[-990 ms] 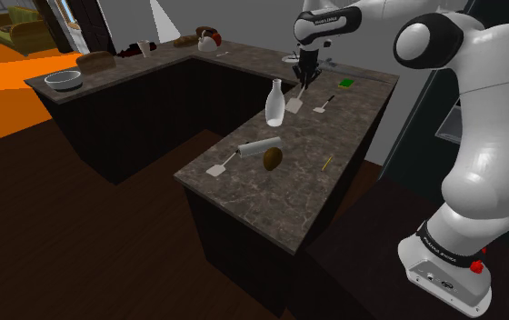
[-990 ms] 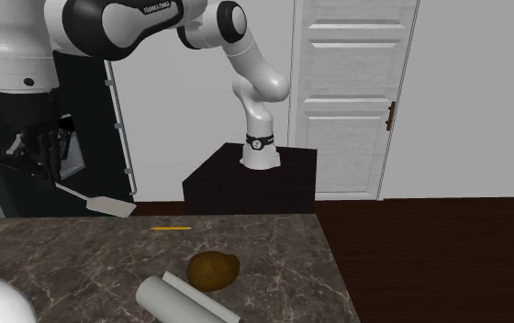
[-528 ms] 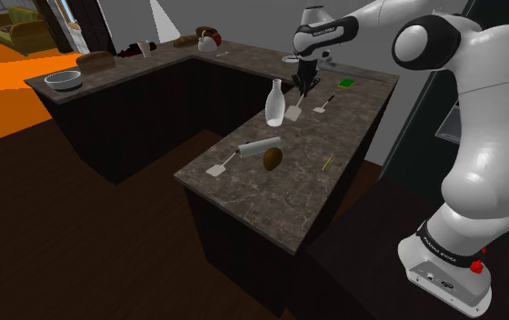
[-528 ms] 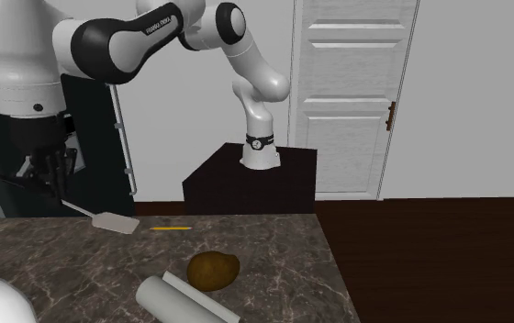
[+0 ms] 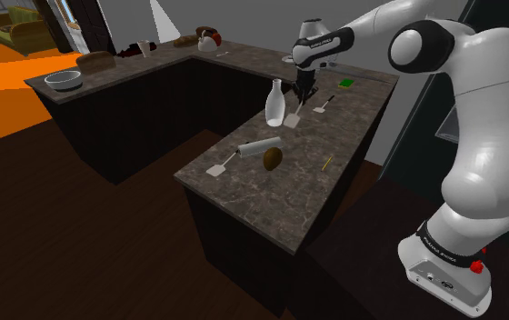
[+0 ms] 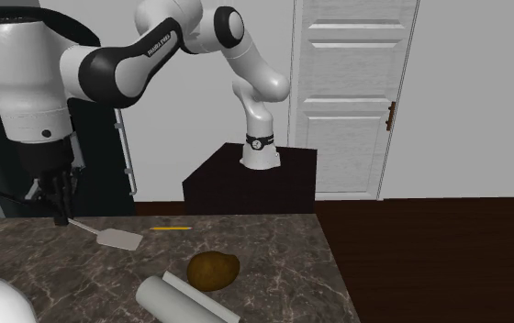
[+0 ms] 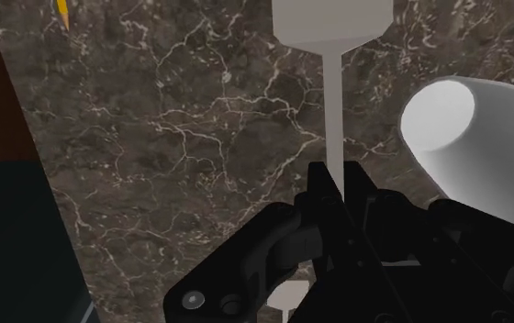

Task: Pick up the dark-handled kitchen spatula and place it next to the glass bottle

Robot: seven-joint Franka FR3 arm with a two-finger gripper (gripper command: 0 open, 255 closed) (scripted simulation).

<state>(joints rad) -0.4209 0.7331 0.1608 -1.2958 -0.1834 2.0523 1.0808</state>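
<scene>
gripper (image 7: 338, 180): fingers clamped on spatula (image 7: 333, 101) shaft | blade down at marble counter (image 7: 182, 138) | just beside pale bottle (image 7: 471, 147)

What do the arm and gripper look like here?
The arm is glossy white, built of rounded segments with dark joints; one dark band carries white lettering. The gripper is all black with two slim fingers. The base has a dark lettered ring and a small red part.

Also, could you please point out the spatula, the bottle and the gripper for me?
spatula (image 6: 120, 239), second exterior view, on its flat blade.
bottle (image 5: 274, 107), shoulder view, on its body.
gripper (image 7: 337, 181), wrist view, midway between the fingertips clasping the shaft.
</scene>
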